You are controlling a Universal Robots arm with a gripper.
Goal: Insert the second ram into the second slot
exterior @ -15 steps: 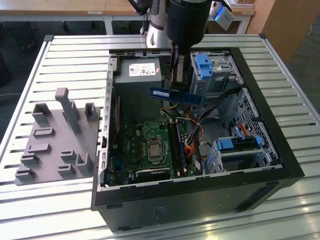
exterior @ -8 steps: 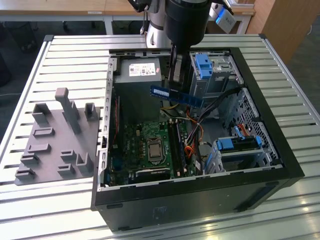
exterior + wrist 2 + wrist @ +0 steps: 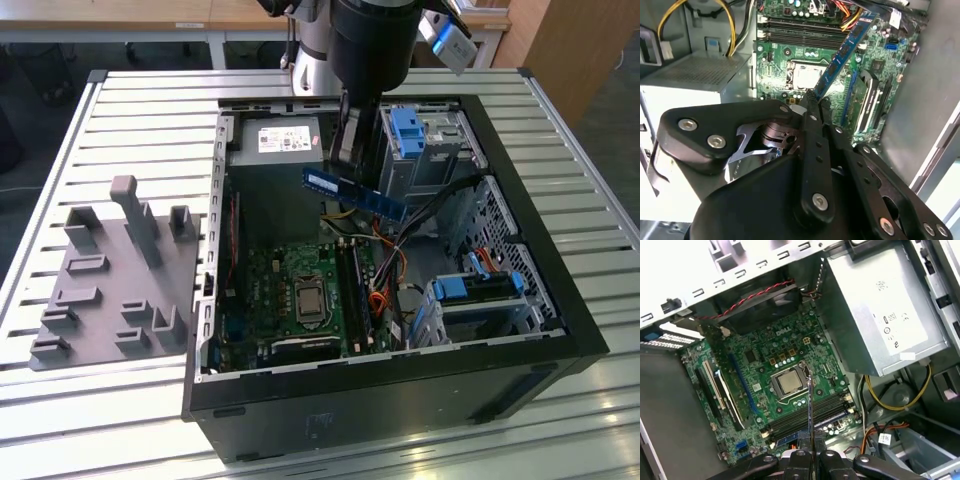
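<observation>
My gripper [image 3: 343,163] hangs over the open computer case [image 3: 560,330], shut on the second ram [image 3: 358,194], a long thin blue stick. In the exterior view the stick is held at a slant, above the motherboard [image 3: 290,290] and clear of it. In the second wrist view the stick [image 3: 842,52] juts out from the gripper [image 3: 812,98] towards the board. The first wrist view sees the stick edge-on [image 3: 810,405] over the row of memory slots [image 3: 832,407] beside the processor socket [image 3: 788,382], with the gripper [image 3: 810,454] behind it. I cannot tell which slot it is over.
A grey power supply [image 3: 280,148] fills the case's far corner. Blue-tabbed drive cages [image 3: 412,135] [image 3: 478,292] stand on the exterior view's right. Orange and yellow cables [image 3: 378,300] run beside the slots. A grey parts fixture [image 3: 110,285] lies outside the case on the slatted table [image 3: 150,110].
</observation>
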